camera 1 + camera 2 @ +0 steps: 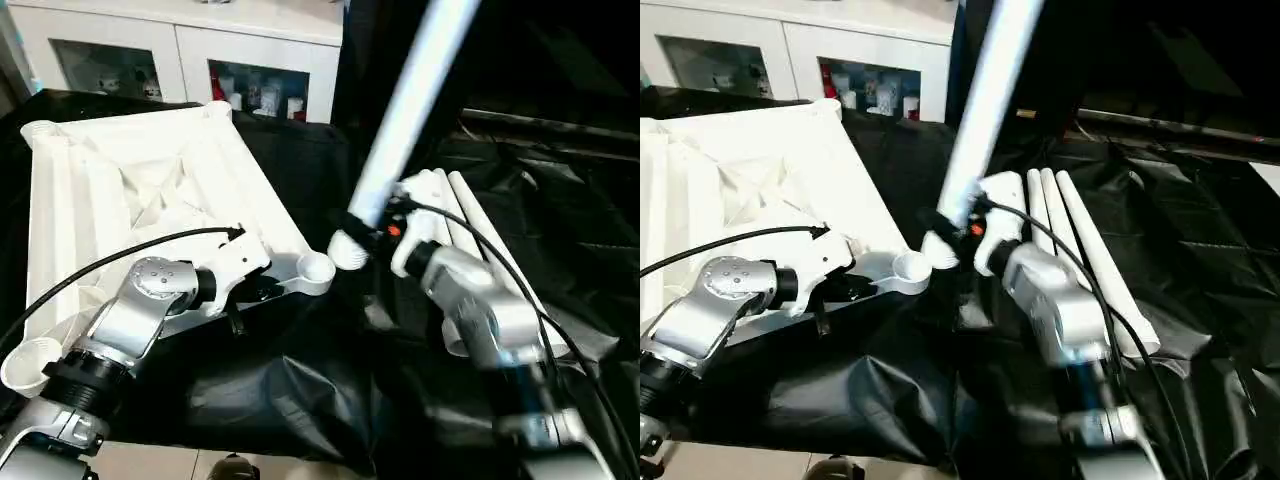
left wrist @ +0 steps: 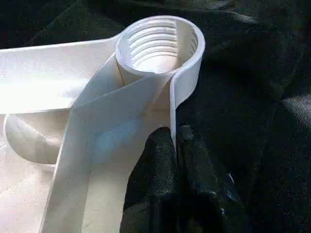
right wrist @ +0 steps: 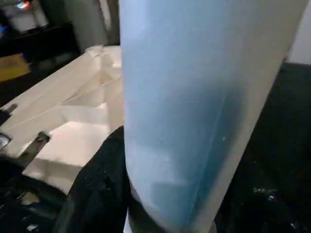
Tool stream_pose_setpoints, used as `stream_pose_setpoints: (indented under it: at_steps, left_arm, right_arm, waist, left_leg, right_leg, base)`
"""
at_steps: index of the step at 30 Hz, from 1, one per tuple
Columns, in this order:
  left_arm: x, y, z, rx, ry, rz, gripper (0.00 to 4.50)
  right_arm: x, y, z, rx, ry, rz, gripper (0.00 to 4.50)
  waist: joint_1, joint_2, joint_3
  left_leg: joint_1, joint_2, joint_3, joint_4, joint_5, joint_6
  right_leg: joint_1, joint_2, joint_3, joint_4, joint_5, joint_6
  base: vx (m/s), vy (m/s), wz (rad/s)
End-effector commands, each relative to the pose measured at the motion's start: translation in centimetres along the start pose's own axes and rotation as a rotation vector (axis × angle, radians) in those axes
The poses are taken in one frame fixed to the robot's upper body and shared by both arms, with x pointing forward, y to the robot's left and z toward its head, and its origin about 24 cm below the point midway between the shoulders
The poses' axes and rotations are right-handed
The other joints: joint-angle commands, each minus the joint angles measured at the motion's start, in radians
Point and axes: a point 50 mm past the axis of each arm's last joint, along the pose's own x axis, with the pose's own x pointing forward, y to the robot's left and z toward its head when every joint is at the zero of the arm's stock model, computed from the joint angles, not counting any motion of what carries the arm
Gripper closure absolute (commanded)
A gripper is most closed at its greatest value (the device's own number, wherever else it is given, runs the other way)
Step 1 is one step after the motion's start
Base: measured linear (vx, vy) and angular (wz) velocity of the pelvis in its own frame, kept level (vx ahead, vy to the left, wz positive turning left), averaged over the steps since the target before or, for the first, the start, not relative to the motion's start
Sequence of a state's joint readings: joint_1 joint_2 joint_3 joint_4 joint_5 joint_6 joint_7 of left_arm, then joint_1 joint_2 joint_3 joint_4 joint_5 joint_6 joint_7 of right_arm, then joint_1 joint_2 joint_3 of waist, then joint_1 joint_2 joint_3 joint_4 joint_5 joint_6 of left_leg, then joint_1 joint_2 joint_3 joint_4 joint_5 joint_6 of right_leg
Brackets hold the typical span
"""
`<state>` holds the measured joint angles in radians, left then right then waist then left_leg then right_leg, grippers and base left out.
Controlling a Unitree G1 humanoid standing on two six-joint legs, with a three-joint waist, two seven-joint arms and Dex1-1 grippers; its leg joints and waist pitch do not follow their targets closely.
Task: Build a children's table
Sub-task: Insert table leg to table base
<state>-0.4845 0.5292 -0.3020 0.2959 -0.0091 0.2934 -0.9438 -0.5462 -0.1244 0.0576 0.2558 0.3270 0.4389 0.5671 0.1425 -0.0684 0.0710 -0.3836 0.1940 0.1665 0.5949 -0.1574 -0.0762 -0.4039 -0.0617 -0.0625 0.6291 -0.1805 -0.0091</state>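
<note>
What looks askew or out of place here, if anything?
Nothing looks damaged or spilled. The tabletop lies underside up, the left pincer gripping its rim by a threaded corner socket. The right pincer holds one leg tilted, beside that socket, not in it.

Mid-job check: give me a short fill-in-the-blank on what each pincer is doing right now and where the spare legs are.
1. The right pincer is shut on a white ____, tilted up and away from the robot.
2. The left pincer grips the rim of the tabletop beside a corner socket whose inside is ____.
3. The tabletop lies with its ribbed ____ facing up.
4. The spare legs lie on the black cloth on the robot's ____ side.

Missing words: leg; threaded; underside; right
</note>
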Motion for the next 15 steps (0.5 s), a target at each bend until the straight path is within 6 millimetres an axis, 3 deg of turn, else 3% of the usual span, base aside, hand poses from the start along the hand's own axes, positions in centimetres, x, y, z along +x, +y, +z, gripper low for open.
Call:
stream_pose_setpoints:
  at_steps: [1,3,7,15]
  left_arm:
    - [0.7,-0.3,1.4,0.047,-0.025,-0.010,4.50]
    - [0.8,-0.3,1.7,0.051,-0.029,-0.008,4.50]
    - [0.9,-0.6,2.2,0.071,-0.037,-0.017,4.50]
    - [1.0,-1.4,3.2,0.125,-0.050,-0.053,4.50]
  right_arm:
    - [0.1,0.0,0.4,0.001,0.010,0.034,2.59]
    - [0.5,-0.2,0.1,-0.013,0.047,0.056,2.59]
    - [1.2,-0.6,-0.6,-0.020,0.082,0.066,2.59]
    - [2.3,-0.7,-1.6,-0.021,0.135,0.099,2.59]
  waist:
    - [-0.011,0.012,-0.053]
    - [-0.013,0.004,-0.050]
    - [-0.015,0.003,-0.046]
    - [-0.016,-0.010,-0.042]
  left_leg:
    - [0.030,0.039,-0.013,-0.090,-0.328,-0.050]
    - [0.028,0.038,-0.013,-0.090,-0.321,-0.047]
    - [0.030,0.039,-0.013,-0.090,-0.326,-0.049]
    - [0.029,0.043,-0.011,-0.094,-0.297,-0.053]
  right_leg:
    - [0.024,-0.086,0.052,-0.087,-0.361,-0.123]
    - [0.025,-0.087,0.052,-0.087,-0.365,-0.123]
    - [0.022,-0.091,0.053,-0.093,-0.394,-0.121]
    - [0.023,-0.089,0.052,-0.085,-0.334,-0.142]
  base:
    - [0.000,0.000,0.00]
    - [0.000,0.000,0.00]
    - [0.000,0.000,0.00]
    - [0.000,0.000,0.00]
